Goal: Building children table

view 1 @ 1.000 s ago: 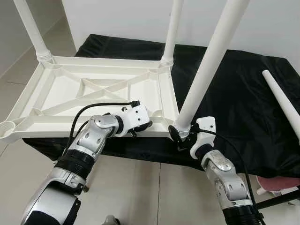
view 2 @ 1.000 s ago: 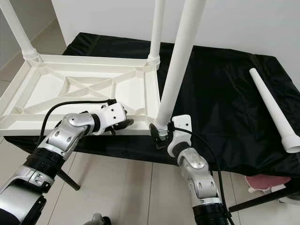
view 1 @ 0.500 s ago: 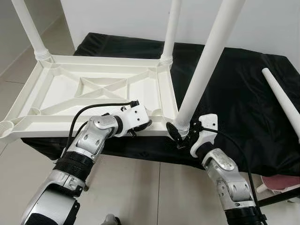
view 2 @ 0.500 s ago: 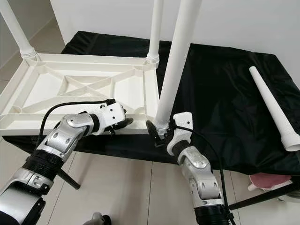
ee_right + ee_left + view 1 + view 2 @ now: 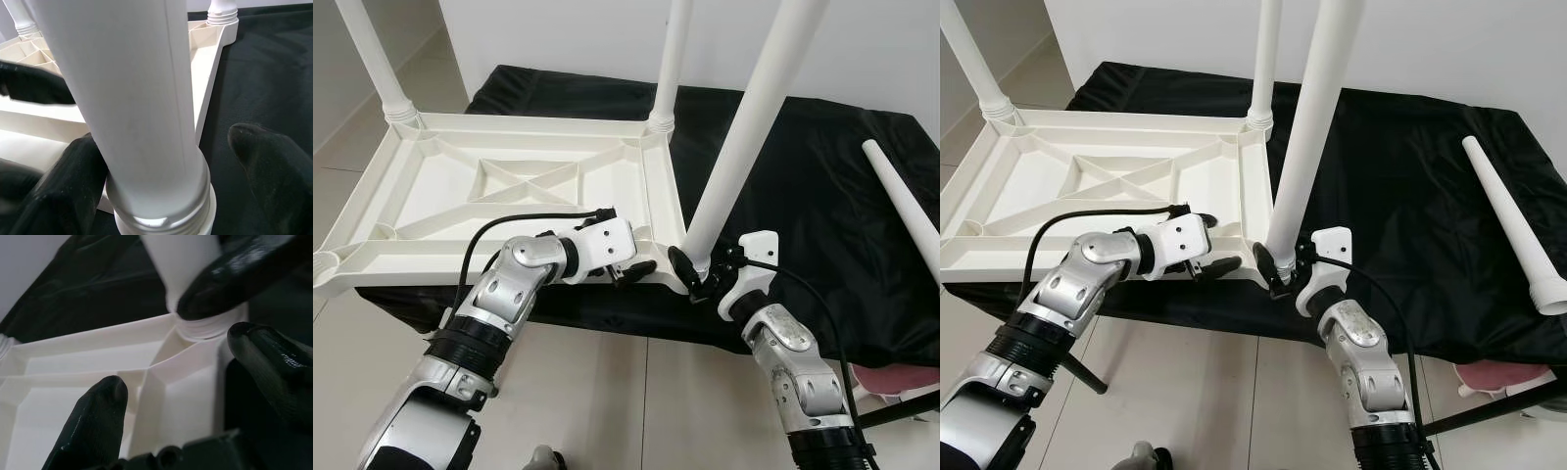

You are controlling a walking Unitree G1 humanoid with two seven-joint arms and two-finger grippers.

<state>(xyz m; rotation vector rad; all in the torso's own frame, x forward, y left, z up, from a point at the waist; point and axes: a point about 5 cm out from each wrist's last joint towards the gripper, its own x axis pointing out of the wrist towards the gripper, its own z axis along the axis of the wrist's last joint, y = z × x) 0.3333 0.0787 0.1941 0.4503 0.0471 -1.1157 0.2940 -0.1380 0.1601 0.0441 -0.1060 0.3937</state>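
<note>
The white tabletop point(image 5: 421, 225) lies upside down on a black-covered table point(image 5: 813, 196). Two white legs stand in its far corners, one on the left point(image 5: 372, 59) and one on the right point(image 5: 673, 59). A third leg point(image 5: 749, 122) stands tilted in the near right corner socket. My right gripper point(image 5: 697, 276) is open around this leg's base point(image 5: 161, 196); one finger point(image 5: 68, 191) touches it, the other point(image 5: 274, 181) is apart. My left gripper point(image 5: 631, 257) is open astride the frame's near rim point(image 5: 156, 396), right beside that corner.
A loose fourth leg point(image 5: 906, 211) lies on the black cloth at the right. The tabletop's left part overhangs the table's edge above the tiled floor point(image 5: 607, 392). A pink object point(image 5: 891, 380) sits low at the right. A white wall is behind.
My left gripper has slid right along the near rim toward the corner socket and opened. My right gripper has loosened and shifted a little around the leg's base.
</note>
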